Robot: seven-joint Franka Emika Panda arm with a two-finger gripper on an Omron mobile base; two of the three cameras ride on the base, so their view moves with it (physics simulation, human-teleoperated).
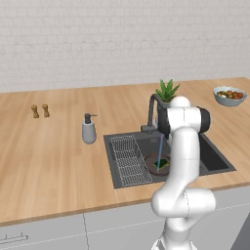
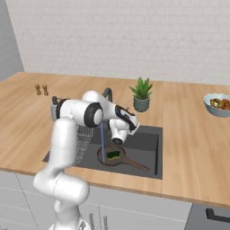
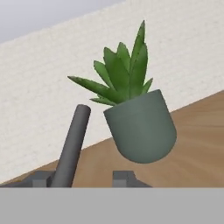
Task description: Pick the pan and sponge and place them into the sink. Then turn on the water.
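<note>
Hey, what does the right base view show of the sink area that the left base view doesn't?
Right base view: the sponge lying in the pan, and the pan's long handle reaching toward the sink's front right. Left base view: the soap dispenser in full and the whole wire rack; there the arm covers much of the pan. Both: the sink, the water falling onto the pan, the tap, the potted plant, the two shakers and the bowl.
</note>
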